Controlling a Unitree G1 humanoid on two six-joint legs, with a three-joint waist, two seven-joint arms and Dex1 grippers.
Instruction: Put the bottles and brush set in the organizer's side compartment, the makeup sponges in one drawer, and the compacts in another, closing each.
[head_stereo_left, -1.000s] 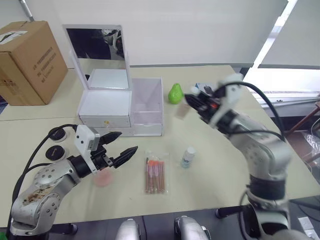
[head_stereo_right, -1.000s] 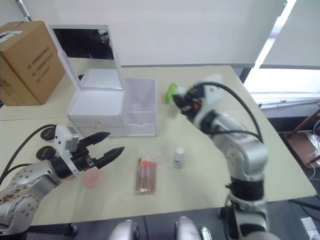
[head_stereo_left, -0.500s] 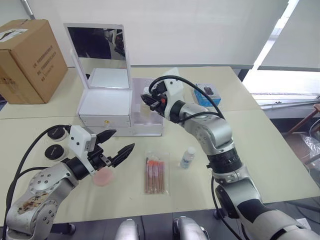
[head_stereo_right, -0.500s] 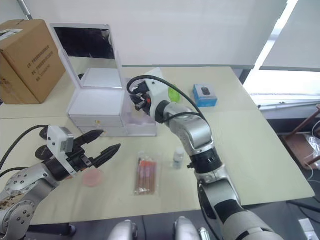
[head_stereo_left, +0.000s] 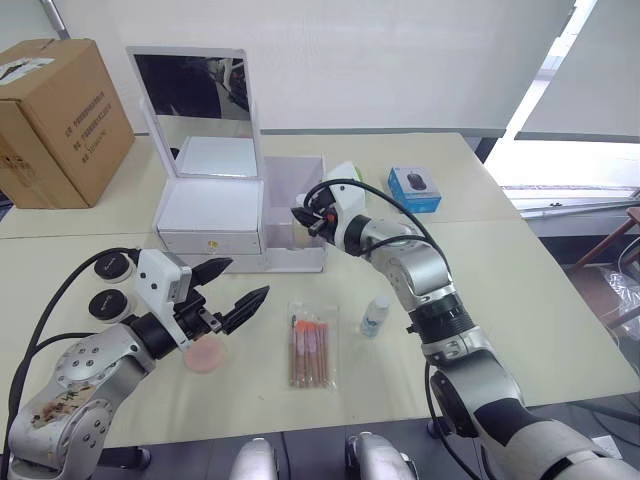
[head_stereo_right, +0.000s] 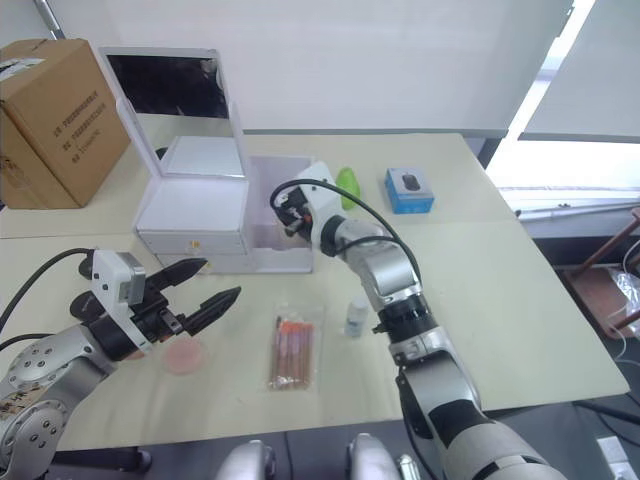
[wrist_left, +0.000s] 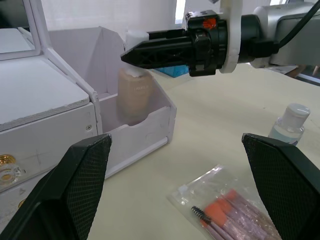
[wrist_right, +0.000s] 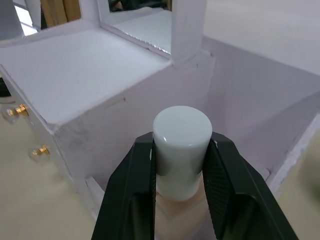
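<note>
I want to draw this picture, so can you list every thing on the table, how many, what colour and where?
organizer: one, white, mirror lid up, back of the table.
side compartment: one, white, organizer's right end.
beige bottle: one, white cap, standing in the side compartment.
small clear bottle: one, white cap, upright, right of the brush set.
brush set: one clear packet, orange bristles, flat near the front.
makeup sponge: one seen, pink, under the left gripper.
compacts: two, black, near the left edge.
green pear-shaped thing: one, behind the right arm.
blue box: one, back right.
cardboard box: one, brown, back left.
left gripper: open, empty.
right gripper: shut on the beige bottle's cap.
</note>
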